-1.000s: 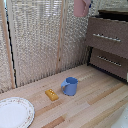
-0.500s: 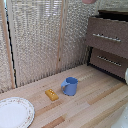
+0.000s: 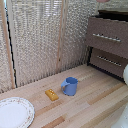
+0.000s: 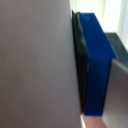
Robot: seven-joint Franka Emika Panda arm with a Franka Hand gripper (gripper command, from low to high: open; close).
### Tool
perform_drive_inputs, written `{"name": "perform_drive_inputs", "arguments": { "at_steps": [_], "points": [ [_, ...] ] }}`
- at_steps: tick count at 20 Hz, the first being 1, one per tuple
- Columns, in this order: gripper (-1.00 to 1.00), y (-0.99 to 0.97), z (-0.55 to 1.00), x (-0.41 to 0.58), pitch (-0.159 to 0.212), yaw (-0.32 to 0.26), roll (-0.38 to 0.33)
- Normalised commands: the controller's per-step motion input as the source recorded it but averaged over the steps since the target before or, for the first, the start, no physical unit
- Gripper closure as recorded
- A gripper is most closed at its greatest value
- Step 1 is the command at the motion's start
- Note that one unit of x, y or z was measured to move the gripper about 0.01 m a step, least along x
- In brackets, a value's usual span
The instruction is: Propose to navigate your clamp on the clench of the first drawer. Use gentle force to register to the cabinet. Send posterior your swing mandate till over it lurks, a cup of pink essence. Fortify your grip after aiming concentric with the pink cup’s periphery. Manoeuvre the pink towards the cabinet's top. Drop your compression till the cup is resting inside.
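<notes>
Wrist view blurred: grey surface fills most of frame, blue fingertip point(image 4: 96, 65) a strip right of centre, jaw state unreadable. Exterior view: plate point(image 3: 14, 113) cut at lower left, cabinet point(image 3: 107, 45) cut at right edge.

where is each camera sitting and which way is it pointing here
Exterior view: off the arm, above the wooden table, looking down at the blue mug, yellow block, plate and cabinet; only a white sliver of robot at the exterior view's right edge.
Wrist view: on the wrist, pressed close to a blurred blue finger against a grey surface.
Shared: nothing recognisable.
</notes>
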Motion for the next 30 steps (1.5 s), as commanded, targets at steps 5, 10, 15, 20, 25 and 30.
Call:
{"name": "perform_drive_inputs", "arguments": {
  "at_steps": [5, 10, 15, 20, 25, 30],
  "points": [
    [1.00, -0.84, 0.12, 0.050, 0.298, -0.032, 0.000],
    [1.00, -0.40, -0.12, 0.206, 0.206, 0.008, -0.006],
    [-1.00, -0.46, -0.09, 0.140, 0.035, 0.021, 0.012],
    [-1.00, -0.19, 0.33, 0.122, 0.000, 0.000, 0.046],
    [-1.00, 0.04, 0.88, 0.035, 0.000, 0.000, 0.097],
    [-1.00, 0.17, 0.85, 0.135, 0.003, 0.002, 0.053]
  ]
}}
